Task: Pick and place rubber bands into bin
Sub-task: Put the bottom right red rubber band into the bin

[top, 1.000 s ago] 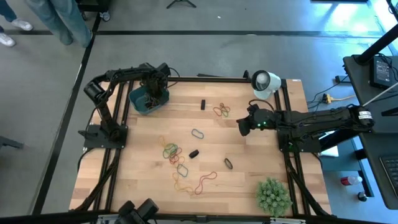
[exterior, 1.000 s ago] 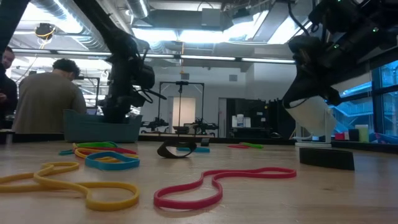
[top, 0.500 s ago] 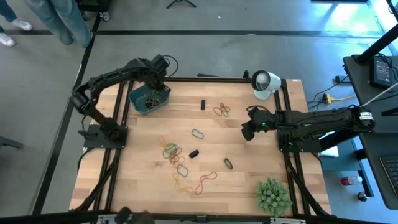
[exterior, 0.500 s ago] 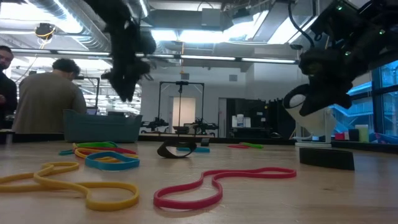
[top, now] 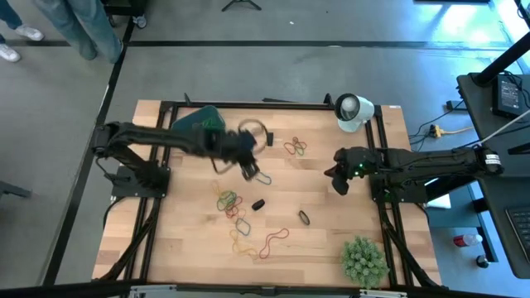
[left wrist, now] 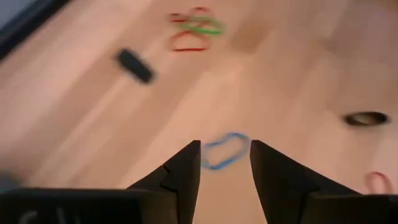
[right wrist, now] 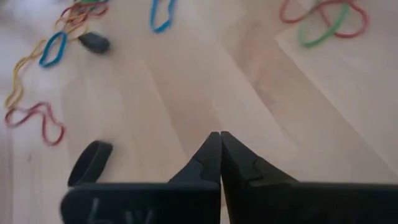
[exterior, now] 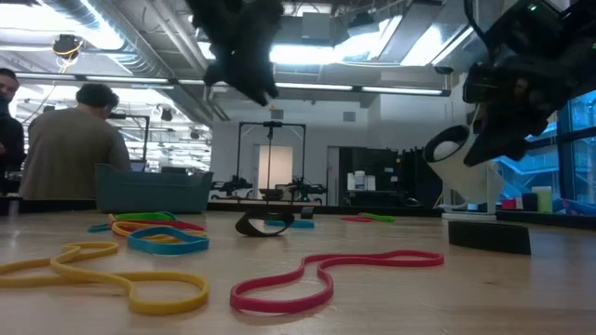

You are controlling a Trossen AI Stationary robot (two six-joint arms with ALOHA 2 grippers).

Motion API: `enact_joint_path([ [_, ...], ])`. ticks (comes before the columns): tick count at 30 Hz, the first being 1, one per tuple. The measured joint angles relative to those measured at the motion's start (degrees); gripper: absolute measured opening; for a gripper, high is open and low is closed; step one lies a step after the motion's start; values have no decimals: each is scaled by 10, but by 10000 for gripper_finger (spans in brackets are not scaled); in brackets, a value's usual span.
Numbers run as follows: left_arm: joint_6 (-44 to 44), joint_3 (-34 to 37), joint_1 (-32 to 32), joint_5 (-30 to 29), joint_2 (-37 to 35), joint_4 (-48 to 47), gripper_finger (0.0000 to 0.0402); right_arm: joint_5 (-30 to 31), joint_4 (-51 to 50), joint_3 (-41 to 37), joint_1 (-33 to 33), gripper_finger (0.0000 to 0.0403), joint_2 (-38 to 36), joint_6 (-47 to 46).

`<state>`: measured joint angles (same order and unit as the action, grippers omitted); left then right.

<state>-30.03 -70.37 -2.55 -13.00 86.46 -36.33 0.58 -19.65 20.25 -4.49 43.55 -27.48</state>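
Left end effector [left wrist: 224, 163] parted, empty, above blue rubber band [left wrist: 224, 151]; right end effector [right wrist: 221, 149] closed.

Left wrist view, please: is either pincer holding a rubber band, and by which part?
Neither. The left pincer is open and empty above a blue band; the right pincer is shut on nothing.

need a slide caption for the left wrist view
Left gripper, open, hovers over a thin blue rubber band loop on the pale wooden table.
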Motion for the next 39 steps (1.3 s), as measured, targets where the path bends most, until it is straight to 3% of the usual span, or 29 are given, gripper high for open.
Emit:
enact_joint_path([
  [8,-72,-29,121,-8,92,48,134,-39,0,0,0,2,-2,53],
  [15,23,-136,176,13,211,37,134,-67,-9,0,0,2,-2,58],
  [21,72,-215,185,22,277,-33,134,-68,-39,0,0,2,-2,57],
  [39,82,-258,193,37,294,-87,134,-67,-51,0,2,3,-2,23],
])
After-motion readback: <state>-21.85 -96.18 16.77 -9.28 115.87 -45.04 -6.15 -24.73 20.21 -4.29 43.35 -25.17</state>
